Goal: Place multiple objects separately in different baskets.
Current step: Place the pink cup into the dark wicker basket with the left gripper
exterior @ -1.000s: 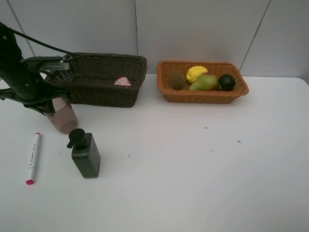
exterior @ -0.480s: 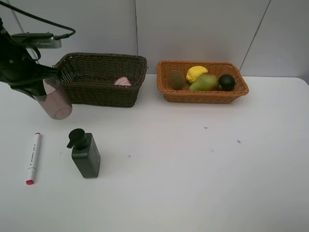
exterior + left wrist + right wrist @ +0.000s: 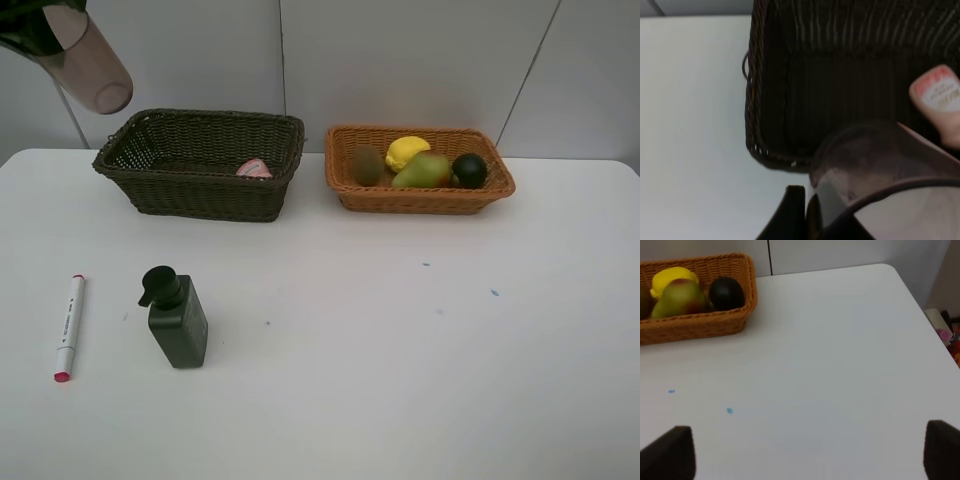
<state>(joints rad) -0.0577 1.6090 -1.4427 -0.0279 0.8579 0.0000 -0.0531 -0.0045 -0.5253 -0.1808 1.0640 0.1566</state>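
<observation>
Cup (image 3: 92, 68): translucent mauve, tilted, up in the air above-left of dark brown basket (image 3: 200, 192); left claw (image 3: 38, 24) clenched on its upper end, mostly out of frame; pink bottle (image 3: 254, 168) lies in that basket; pump bottle (image 3: 177, 320) and marker (image 3: 68, 326) on tabletop (image 3: 400, 350); kiwi (image 3: 366, 164), lemon (image 3: 407, 152), pear (image 3: 423, 171), dark green fruit (image 3: 469, 169) in orange-tan basket (image 3: 420, 200).
Left wrist: cup fills foreground over the dark basket's end; one dark finger (image 3: 792, 215) against its wall.
Right wrist: right claw (image 3: 807, 452) spread wide, gripping nothing, over tabletop.
</observation>
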